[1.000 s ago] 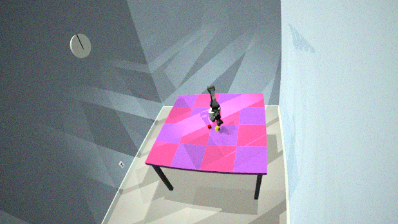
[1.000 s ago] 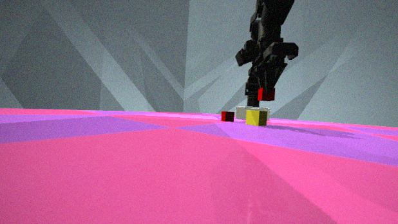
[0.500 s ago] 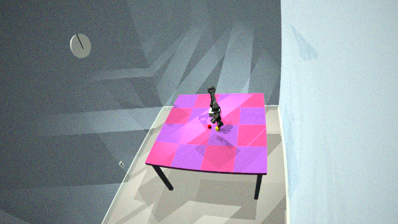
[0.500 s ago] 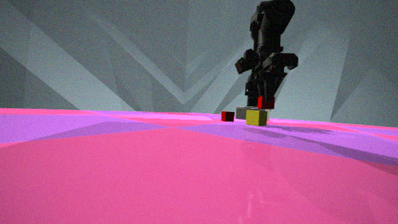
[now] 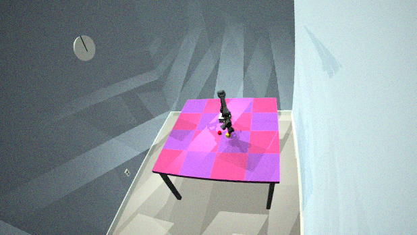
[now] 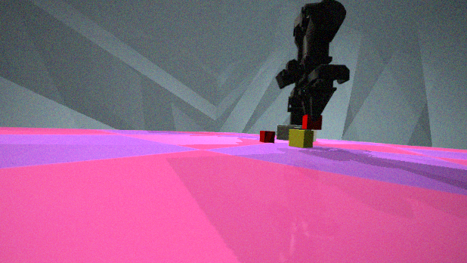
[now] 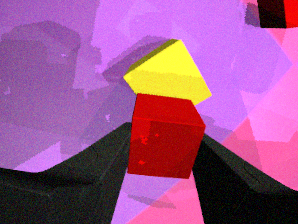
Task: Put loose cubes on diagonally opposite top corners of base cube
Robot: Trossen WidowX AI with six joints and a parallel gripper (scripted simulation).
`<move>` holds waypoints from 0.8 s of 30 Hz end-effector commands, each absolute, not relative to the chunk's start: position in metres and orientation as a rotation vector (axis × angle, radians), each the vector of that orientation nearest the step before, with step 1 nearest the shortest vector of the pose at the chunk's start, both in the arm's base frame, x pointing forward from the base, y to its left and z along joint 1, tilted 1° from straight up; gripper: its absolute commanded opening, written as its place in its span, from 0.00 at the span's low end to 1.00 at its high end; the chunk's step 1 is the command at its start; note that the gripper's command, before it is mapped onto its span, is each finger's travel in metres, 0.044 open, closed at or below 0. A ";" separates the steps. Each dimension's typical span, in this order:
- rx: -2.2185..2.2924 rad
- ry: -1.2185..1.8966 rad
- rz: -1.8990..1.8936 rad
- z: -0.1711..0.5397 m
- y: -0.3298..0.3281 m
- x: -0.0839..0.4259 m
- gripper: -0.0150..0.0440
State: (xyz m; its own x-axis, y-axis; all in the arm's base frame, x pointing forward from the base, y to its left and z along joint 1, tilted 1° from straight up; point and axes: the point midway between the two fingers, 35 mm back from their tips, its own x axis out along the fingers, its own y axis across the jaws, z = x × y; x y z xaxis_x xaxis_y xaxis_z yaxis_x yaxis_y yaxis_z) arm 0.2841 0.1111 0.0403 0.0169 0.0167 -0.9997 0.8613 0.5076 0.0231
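While the gripper [image 5: 230,130] [image 6: 313,115] [image 7: 162,133] has the held red cube [image 6: 312,122] [image 7: 166,142] pinched across two opposite sides, the yellow base cube [image 5: 227,135] [image 6: 301,138] [image 7: 170,72] sits on the table [image 5: 199,167] [image 6: 143,211] [image 7: 45,100], just beyond it in the wrist view. Other red cube [image 5: 219,132] [image 6: 267,136] [image 7: 291,12] lies on the table, apart from the base. Cubes look rigid, probably light, not fragile; flat faces should take a parallel grip fine. Slip risk: can't judge the surface finish, so keep pads centered on the side faces, high enough to clear the base top. Moderate squeeze, no need to crush. Wrist view shows base edges angled to the held cube; likely needs a yaw check before lowering. For the second one, same side-face pinch, fingers kept off its neighbor.
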 end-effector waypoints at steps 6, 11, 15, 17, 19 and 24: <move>0.829 1.412 -0.789 0.039 0.111 0.283 0.43; 0.829 1.412 -0.789 0.039 0.111 0.283 0.52; 0.829 1.412 -0.789 0.039 0.111 0.283 0.60; 0.829 1.412 -0.789 0.039 0.111 0.283 0.60; 0.828 1.411 -0.789 0.041 0.111 0.284 0.60; 0.826 1.409 -0.790 0.051 0.111 0.284 0.60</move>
State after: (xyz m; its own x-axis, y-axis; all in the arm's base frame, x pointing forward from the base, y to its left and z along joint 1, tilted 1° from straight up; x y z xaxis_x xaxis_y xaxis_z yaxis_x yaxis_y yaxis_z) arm 0.2809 0.1098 0.0445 0.0051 0.0122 -0.9999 0.8616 0.5074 0.0106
